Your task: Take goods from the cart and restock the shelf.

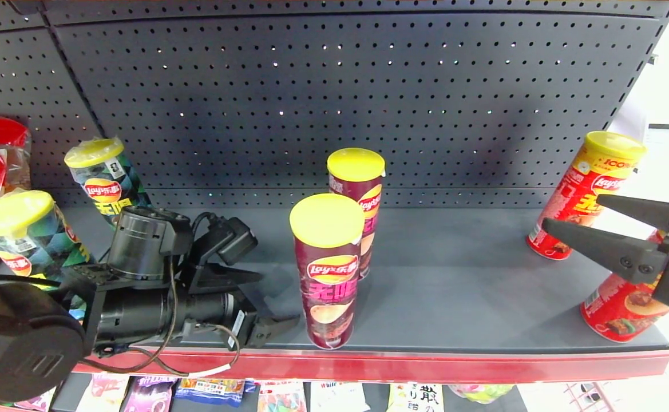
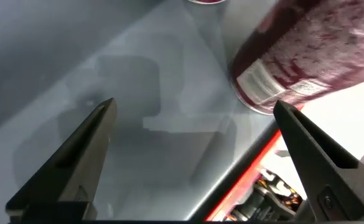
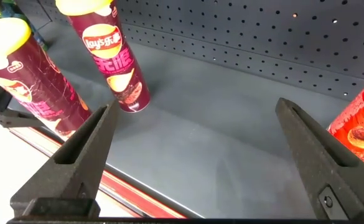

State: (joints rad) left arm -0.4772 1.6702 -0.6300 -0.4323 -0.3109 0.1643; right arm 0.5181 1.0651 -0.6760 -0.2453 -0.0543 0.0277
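Two purple chip cans with yellow lids stand upright mid-shelf, the front can (image 1: 327,269) near the red edge and the back can (image 1: 360,200) behind it. My left gripper (image 1: 280,297) hovers low over the shelf just left of the front can (image 2: 312,56), open and empty. In the left wrist view, the left gripper (image 2: 194,109) has bare shelf between its fingers. My right gripper (image 1: 571,213) is open and empty at the shelf's right end, in front of the red cans. The right gripper (image 3: 197,106) faces both purple cans (image 3: 110,56) (image 3: 32,81) across the shelf.
The grey shelf (image 1: 454,286) has a red front edge and a perforated back wall. Two green patterned cans (image 1: 105,177) (image 1: 19,234) stand at the left, two red cans (image 1: 586,189) (image 1: 620,309) at the right. Snack packets (image 1: 277,397) lie on the shelf below.
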